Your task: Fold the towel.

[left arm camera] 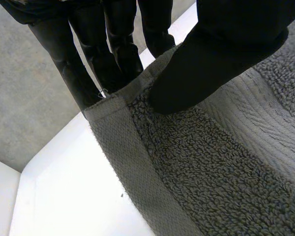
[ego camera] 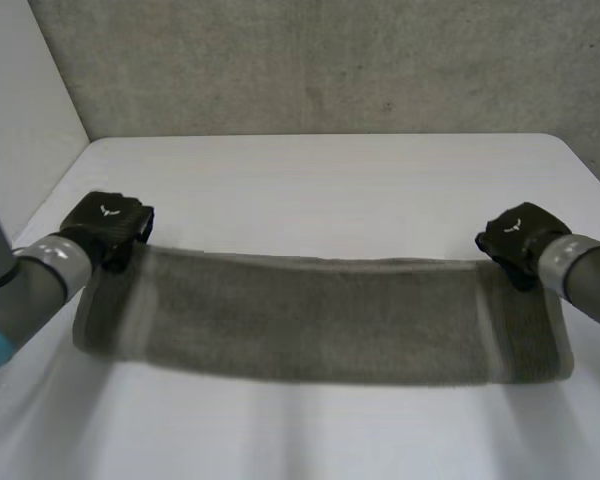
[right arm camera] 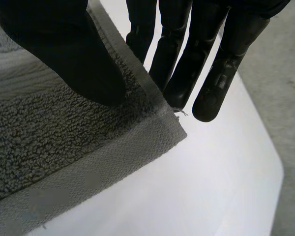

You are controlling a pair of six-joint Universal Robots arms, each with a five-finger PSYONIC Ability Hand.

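A grey towel hangs stretched in a long band across the white table, held up between both hands. My left hand grips the towel's far left corner. In the left wrist view the thumb presses the terry cloth against the fingers at the hemmed corner. My right hand holds the far right corner. In the right wrist view its thumb pins the towel against the fingers right by the corner.
A grey concrete wall stands behind the table's far edge. A white panel closes off the left side. Bare table surface lies beyond the towel and in front of it.
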